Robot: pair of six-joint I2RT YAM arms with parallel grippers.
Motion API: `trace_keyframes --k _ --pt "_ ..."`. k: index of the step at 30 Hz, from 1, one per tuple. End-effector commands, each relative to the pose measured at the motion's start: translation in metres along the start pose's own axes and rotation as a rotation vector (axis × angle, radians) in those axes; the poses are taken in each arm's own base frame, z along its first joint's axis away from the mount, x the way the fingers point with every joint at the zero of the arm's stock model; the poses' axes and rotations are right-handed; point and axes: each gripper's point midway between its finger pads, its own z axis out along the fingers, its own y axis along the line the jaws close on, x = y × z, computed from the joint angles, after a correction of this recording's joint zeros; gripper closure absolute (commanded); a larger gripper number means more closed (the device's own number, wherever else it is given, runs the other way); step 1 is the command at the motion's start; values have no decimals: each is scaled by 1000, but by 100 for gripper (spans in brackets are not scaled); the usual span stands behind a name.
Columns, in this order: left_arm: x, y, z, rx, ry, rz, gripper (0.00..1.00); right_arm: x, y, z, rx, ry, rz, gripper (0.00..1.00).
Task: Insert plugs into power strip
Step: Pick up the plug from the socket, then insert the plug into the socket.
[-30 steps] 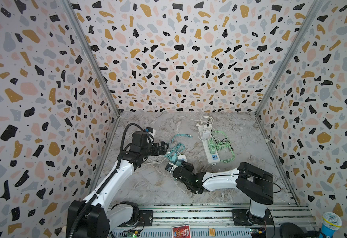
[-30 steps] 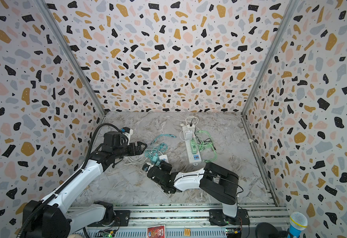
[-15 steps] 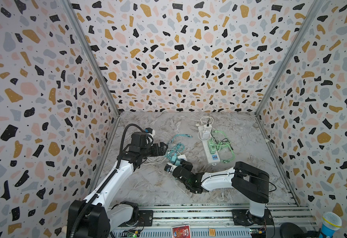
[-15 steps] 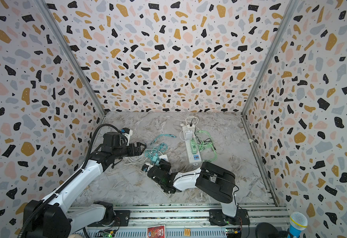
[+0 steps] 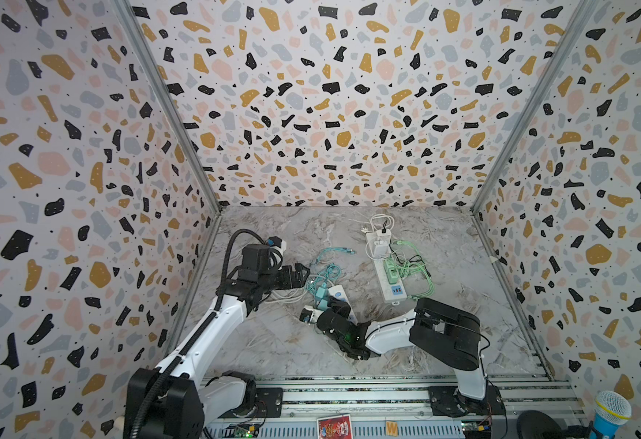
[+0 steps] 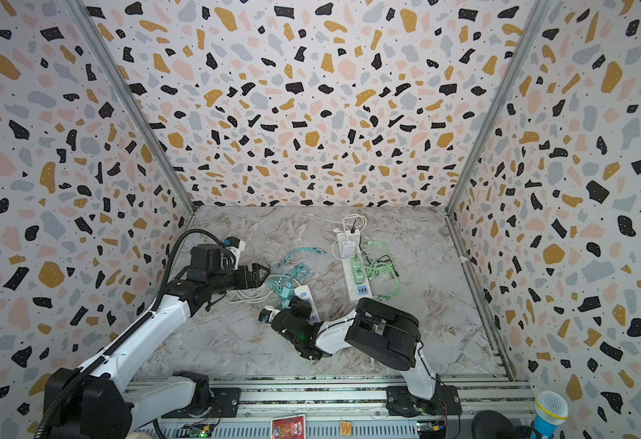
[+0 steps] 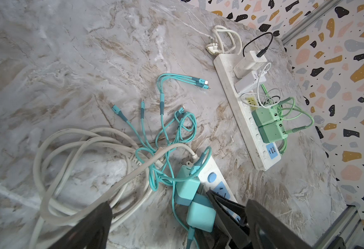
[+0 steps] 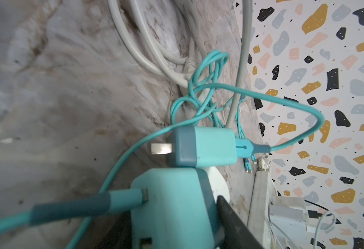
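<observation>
Top views: the left tool [image 5: 300, 273] hangs open and empty above the white cable [image 5: 284, 298], centre left. The right tool [image 5: 330, 306] lies low at centre, at a teal plug [image 5: 323, 303] against the near strip [image 5: 337, 293]. The far strip [image 5: 381, 262], to the upper right, carries white plugs and green plugs.

Left wrist view: unlike the top views, it resolves a free socket [image 7: 251, 101] on the far strip, and a second plug [image 7: 186, 189] touching the first.

Right wrist view: the teal plug fills the jaws' gap; whether they clamp it I cannot tell. It looks light, rigid and smooth. Hold its flat sides, since its springy cable [image 8: 68, 207] may tug.
</observation>
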Motion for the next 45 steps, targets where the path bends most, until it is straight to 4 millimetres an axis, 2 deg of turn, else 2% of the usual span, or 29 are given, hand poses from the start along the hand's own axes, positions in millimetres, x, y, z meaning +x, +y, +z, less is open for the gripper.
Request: trace_keyframes --k 1,6,10,16,22,31,40,45 --pt "0 0 1 16 -3 21 3 -14 -16 3 49 -34 46 61" --pt "2 2 2 15 0 19 3 -12 -19 0 30 -40 76 78" --pt "3 2 3 18 4 15 4 -13 -21 -4 9 -52 101 83" --pt "5 2 3 18 7 12 4 -29 -34 -26 -108 -123 244 92" --pt "1 -2 -3 33 -22 25 4 -32 -58 -52 -329 -190 467 92" --pt "-3 -32 -30 144 -106 103 5 -15 -53 -78 -648 -245 697 92" --pt "20 -61 -40 227 -121 161 5 -1 -46 -89 -766 -258 820 91" --pt "25 -77 -42 266 -133 165 5 8 -48 -88 -751 -253 869 90"
